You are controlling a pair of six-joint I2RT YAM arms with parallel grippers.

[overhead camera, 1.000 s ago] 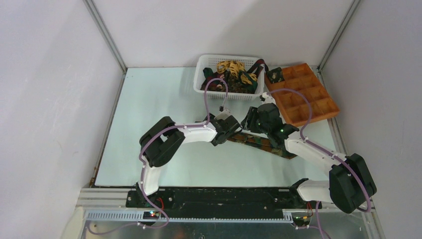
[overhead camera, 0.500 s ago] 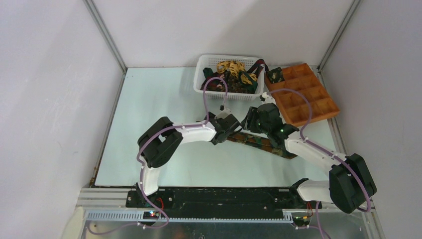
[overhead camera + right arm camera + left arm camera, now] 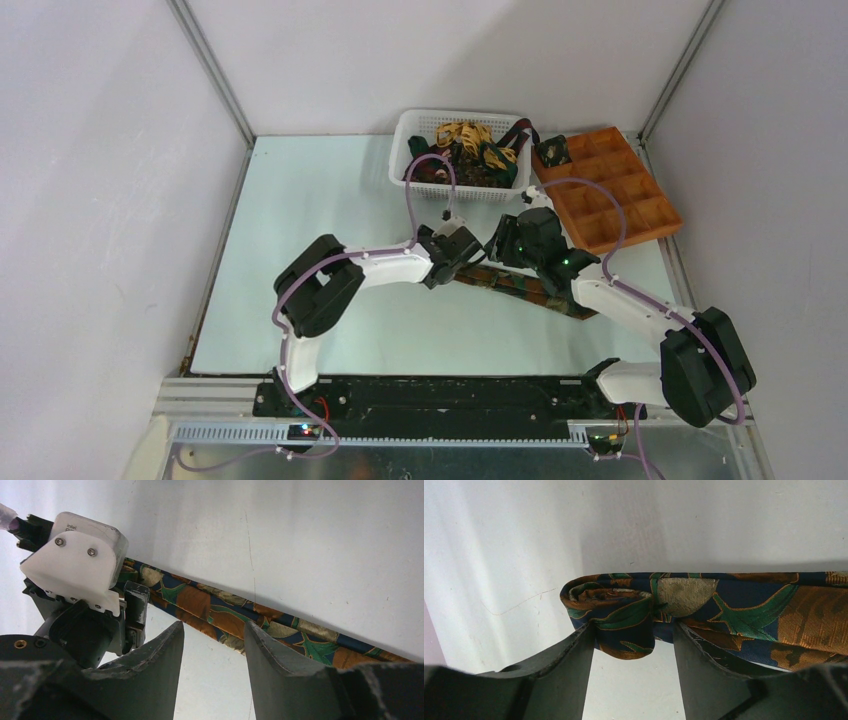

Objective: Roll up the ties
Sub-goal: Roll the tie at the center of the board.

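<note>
A dark blue, green and orange patterned tie [image 3: 528,289] lies flat on the table between the two arms, running to the right. Its left end is folded into a small roll [image 3: 616,602]. My left gripper [image 3: 634,630] is open, and the roll sits between its fingertips; this gripper also shows in the top view [image 3: 472,264]. My right gripper [image 3: 212,627] is open and empty just behind and above the tie [image 3: 225,612], right beside the left gripper; it also shows in the top view [image 3: 497,258].
A white plastic basket [image 3: 404,140] at the back holds a heap of ties [image 3: 468,148], yellow and dark. To its right is an orange-brown compartment tray [image 3: 640,205] with one dark rolled tie [image 3: 552,150] in its far-left compartment.
My left arm has shifted slightly, its elbow a little further left. The right arm and the tie look the same.
</note>
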